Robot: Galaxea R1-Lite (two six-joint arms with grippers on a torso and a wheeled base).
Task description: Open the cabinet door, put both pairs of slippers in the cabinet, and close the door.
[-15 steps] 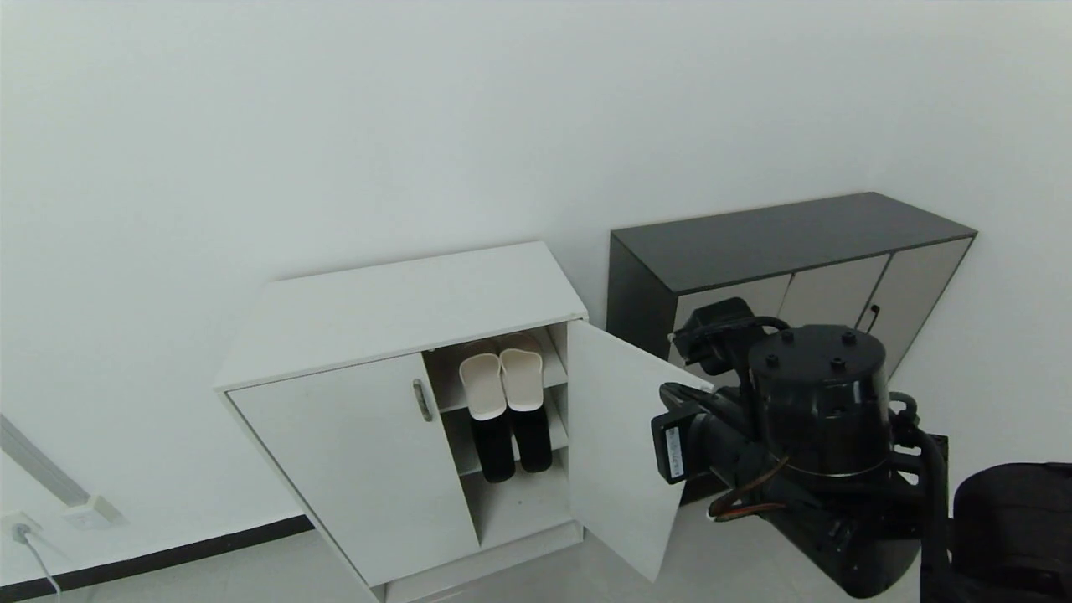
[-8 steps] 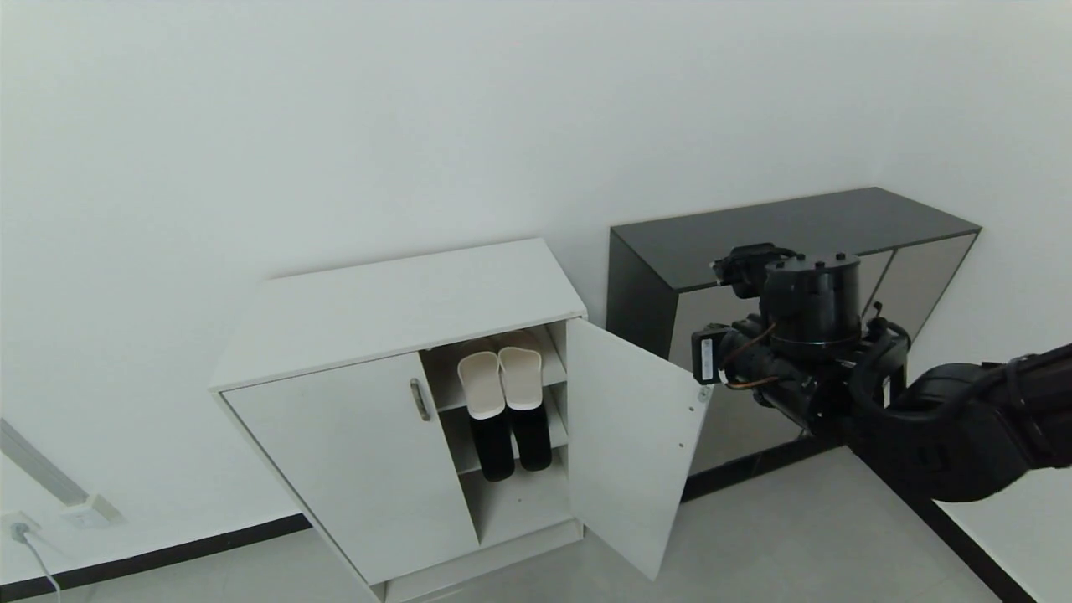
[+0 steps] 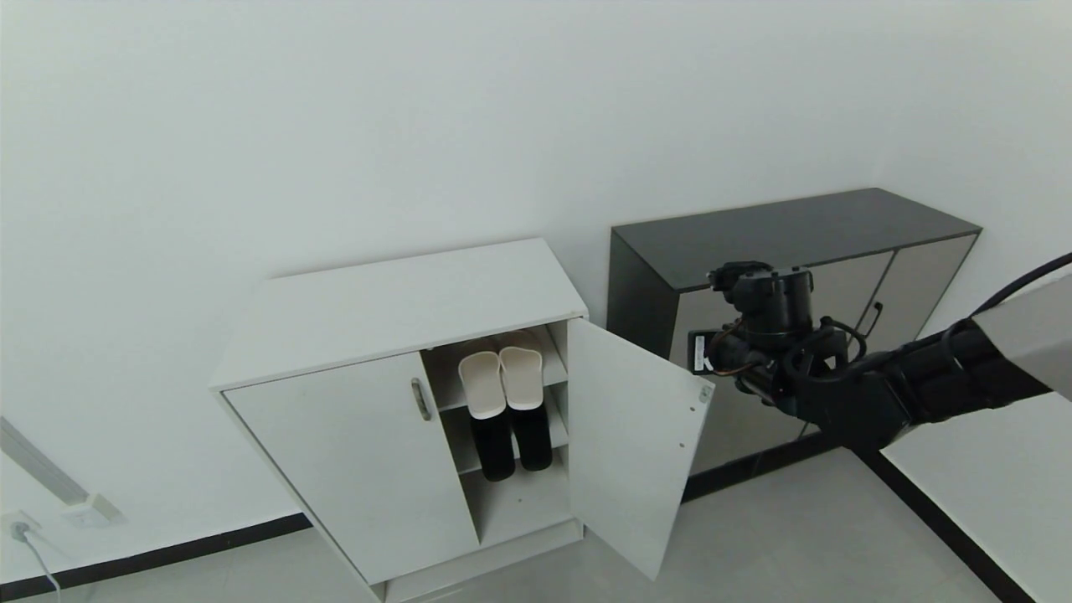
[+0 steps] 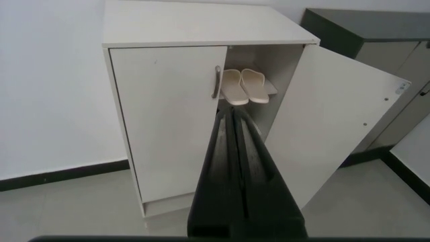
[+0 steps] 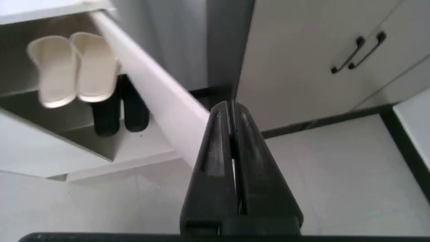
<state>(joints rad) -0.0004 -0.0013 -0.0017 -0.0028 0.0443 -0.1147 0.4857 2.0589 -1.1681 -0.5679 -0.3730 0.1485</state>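
My right hand has its two fingers pressed flat together with nothing between them. It sits just beside the free edge of the open door, on the door's outer side, up near its top corner. I cannot tell whether my fingertips touch the panel or only come close to it.

My left hand is likewise closed up tight and empty. It points at the front of the white cabinet, roughly where the two doors meet, and is apart from it.

The cabinet stands against the wall on the pale floor. Its right door is swung well out toward me, while the shut door on the left lies flush, its slim metal handle upright near the inner edge.

Both pairs are inside, in the exposed right half. The white slippers lie side by side on the upper shelf, their ends jutting a little past its front edge. The black slippers lie side by side on the next shelf, directly below the white pair. The door is not yet closed.

A dark cabinet with pale doors stands just to the right of the white one, behind my right arm.
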